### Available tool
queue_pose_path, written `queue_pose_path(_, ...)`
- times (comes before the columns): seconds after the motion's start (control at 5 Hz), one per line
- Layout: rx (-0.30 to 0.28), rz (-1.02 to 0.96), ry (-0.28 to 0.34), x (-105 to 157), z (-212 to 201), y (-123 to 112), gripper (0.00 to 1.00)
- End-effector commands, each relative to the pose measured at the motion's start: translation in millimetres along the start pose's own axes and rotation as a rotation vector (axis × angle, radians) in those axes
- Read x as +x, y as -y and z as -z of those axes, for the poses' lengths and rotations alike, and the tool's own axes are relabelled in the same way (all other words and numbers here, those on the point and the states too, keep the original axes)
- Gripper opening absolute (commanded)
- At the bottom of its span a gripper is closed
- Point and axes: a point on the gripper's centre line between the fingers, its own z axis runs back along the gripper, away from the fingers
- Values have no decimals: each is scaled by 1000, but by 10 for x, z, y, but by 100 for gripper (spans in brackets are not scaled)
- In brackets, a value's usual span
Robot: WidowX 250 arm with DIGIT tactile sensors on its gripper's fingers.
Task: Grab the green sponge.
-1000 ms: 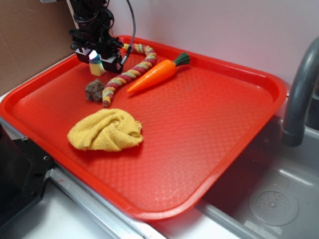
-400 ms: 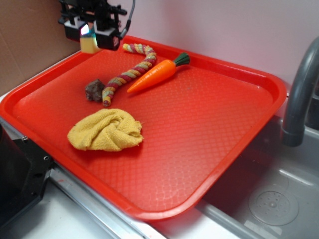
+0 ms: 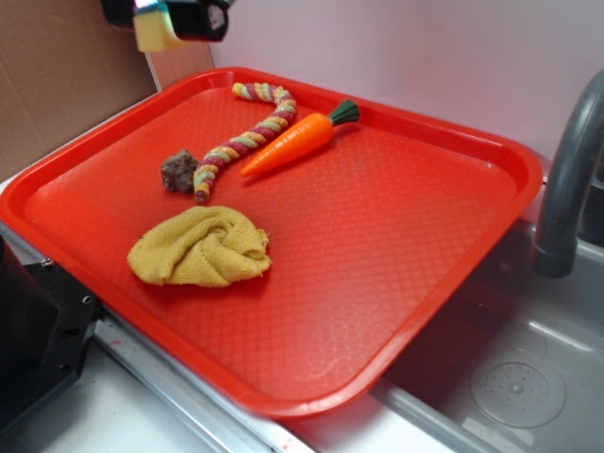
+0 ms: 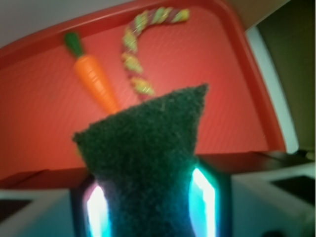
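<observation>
My gripper (image 3: pixel 162 21) is at the top left of the exterior view, high above the far left corner of the red tray (image 3: pixel 444 142). It is shut on the green sponge (image 3: pixel 157 34), whose yellow foam shows between the fingers. In the wrist view the sponge's dark green scouring face (image 4: pixel 148 153) fills the middle, squeezed between the two lit pads (image 4: pixel 202 197). The gripper (image 4: pixel 150 202) sits at the bottom edge there.
On the tray lie a toy carrot (image 3: pixel 293 142), a striped rope toy (image 3: pixel 241 142), a small dark brown lump (image 3: pixel 177 171) and a crumpled yellow cloth (image 3: pixel 200 247). A grey faucet (image 3: pixel 566 179) and a sink (image 3: pixel 519 377) are at the right. Cardboard (image 3: pixel 57 85) stands at the left.
The gripper has risen up from the tray's far left corner with the sponge held in it, now near the frame's top. Nothing else on the tray moved.
</observation>
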Motion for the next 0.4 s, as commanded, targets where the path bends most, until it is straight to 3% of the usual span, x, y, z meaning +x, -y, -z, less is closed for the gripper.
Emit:
queue_pose_path(0.0, -47, -11, 117, -346, -328, 21, 0)
queue_pose_path(0.2, -63, -76, 76, -197, -331, -57, 0)
